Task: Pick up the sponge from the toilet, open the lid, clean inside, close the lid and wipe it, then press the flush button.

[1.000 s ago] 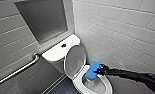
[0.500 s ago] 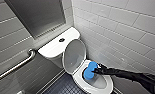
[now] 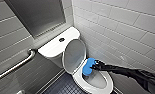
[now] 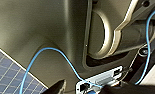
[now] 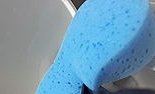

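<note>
At the toilet bowl [image 3: 103, 86], head view: the lid [image 3: 74, 55] stands raised against the tank [image 3: 51, 48], and the right gripper [image 3: 94, 65] is clamped on the sponge [image 3: 87, 67] at the rear inner rim, so cleaning inside is judged in hand. Left wrist view: a blue cable [image 4: 50, 53] crosses robot housing above floor tiles [image 4: 3, 67]. Right wrist view: the sponge lies close to a glossy white surface, and the next move calls for sweeping it round the bowl wall under firm contact.

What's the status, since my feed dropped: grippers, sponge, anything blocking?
Status: right gripper shut on sponge, at the toilet bowl. The lid up. Nothing blocking.
</note>
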`<state>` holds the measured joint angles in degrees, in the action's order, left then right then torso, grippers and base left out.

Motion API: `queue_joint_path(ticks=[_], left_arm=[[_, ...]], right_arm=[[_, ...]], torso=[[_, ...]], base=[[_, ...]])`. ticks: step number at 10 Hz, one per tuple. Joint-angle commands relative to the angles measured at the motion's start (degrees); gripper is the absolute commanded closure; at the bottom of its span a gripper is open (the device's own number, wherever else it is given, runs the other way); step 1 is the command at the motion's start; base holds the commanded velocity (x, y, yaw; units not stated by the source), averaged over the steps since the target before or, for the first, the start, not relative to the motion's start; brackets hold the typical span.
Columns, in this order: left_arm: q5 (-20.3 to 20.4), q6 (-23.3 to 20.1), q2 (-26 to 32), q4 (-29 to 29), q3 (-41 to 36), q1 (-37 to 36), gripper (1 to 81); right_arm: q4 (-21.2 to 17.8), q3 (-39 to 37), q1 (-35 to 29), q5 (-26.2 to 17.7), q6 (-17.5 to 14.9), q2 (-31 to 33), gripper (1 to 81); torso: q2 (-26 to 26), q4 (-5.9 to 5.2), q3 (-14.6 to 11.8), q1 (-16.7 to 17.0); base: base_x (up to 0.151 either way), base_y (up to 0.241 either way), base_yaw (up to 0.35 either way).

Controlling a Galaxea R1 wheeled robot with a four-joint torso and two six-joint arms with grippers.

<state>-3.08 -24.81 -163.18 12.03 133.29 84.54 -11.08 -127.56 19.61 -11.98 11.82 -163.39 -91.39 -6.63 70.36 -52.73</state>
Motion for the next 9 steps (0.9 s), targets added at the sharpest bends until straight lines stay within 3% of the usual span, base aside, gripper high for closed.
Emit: queue_joint_path(ticks=[1, 4, 6, 9], left_arm=[[-5.62, -0.15, 0.4, 0.62, -0.57, 2.52, 1.0], [-5.62, -0.15, 0.58, 0.62, -0.57, 3.05, 1.0], [-5.62, -0.24, 0.57, 0.54, -0.66, 3.22, 1.0], [-5.62, -0.42, -0.21, 0.36, -0.66, 3.22, 1.0]], right_arm=[[2.29, -2.86, -5.24, -1.11, -0.31, -4.51, 81.1], [2.29, -6.02, -2.16, 0.64, -0.31, -5.31, 81.1], [1.68, -4.53, -1.28, 0.82, 0.22, -2.23, 81.1], [1.59, 9.59, -1.37, 4.34, 0.57, 8.64, 81.1]], torso=[[0.0, 0.0, 0.0, 0.0], [0.0, 0.0, 0.0, 0.0], [0.0, 0.0, 0.0, 0.0], [0.0, 0.0, 0.0, 0.0]], base=[[0.0, 0.0, 0.0], [0.0, 0.0, 0.0], [0.0, 0.0, 0.0], [0.0, 0.0, 0.0]])
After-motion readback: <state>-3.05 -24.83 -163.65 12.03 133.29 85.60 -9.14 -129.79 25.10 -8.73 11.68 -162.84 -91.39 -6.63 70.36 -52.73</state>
